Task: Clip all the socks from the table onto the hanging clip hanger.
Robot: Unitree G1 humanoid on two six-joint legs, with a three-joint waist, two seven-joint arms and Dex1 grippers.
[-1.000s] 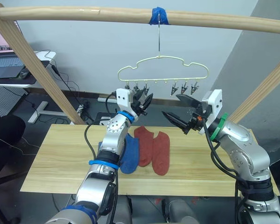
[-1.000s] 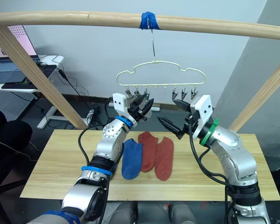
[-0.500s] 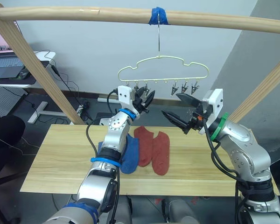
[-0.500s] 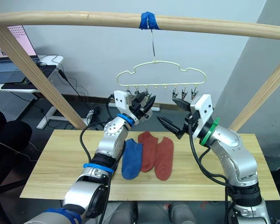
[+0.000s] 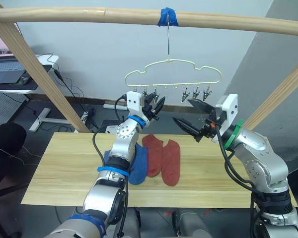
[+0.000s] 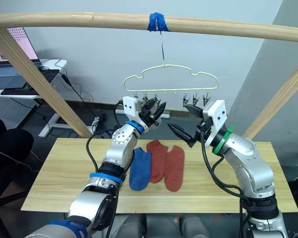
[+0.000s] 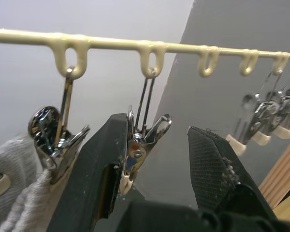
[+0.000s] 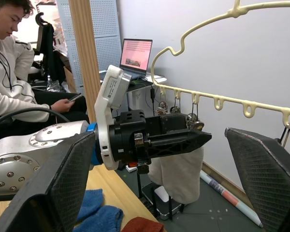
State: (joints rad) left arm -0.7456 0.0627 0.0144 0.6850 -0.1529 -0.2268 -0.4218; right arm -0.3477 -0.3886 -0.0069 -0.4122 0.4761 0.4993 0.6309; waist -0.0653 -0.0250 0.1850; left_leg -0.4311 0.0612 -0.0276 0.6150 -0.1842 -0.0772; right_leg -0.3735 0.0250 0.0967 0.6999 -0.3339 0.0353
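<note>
Left gripper (image 7: 154, 159) is spread around a clip (image 7: 140, 150) on the clip hanger (image 5: 174, 74); right gripper (image 5: 188, 115) is held apart, empty. Socks (image 5: 161, 158) are left on the table (image 5: 59, 168). Hanger could easily get swung if that clip is bumped.

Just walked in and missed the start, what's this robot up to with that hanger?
It is clipping socks onto the clip hanger hung from a wooden pole. The left gripper is open around one of the metal clips, beside a clip already gripping a light grey sock. The right gripper is open and empty, raised nearby. Two blue socks and two rust red socks lie on the table.
</note>
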